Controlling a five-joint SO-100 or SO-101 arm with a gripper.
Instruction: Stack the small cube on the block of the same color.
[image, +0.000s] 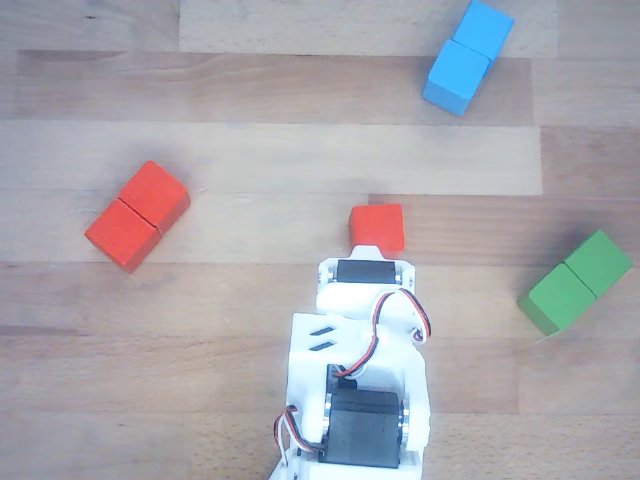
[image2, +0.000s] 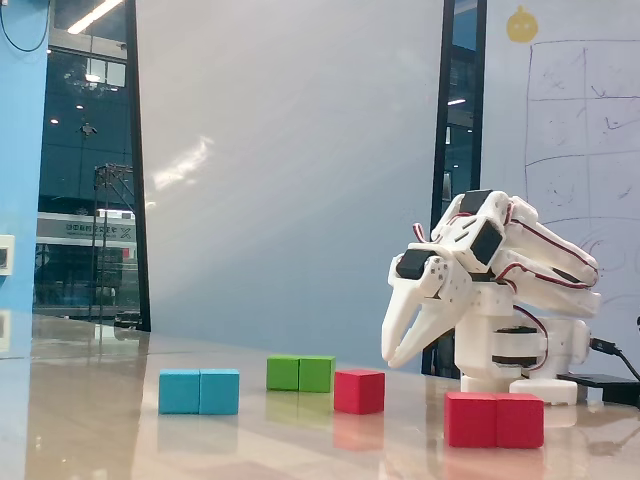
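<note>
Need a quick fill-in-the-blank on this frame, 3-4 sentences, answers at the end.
1. The small cube is colored ____.
2. In the other view, the red block lies to the ____ of the small cube.
3. The gripper holds ____.
4. The number of two-cube blocks on the table is ____.

Answers: red; left; nothing; three

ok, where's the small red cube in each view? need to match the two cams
Other view: small red cube sits centre, right at the arm's front end, right of the red block.
Fixed view: small red cube sits mid-table, left of the gripper, right of the green block.
Shared landmark: the red block, at the front right here.
</note>
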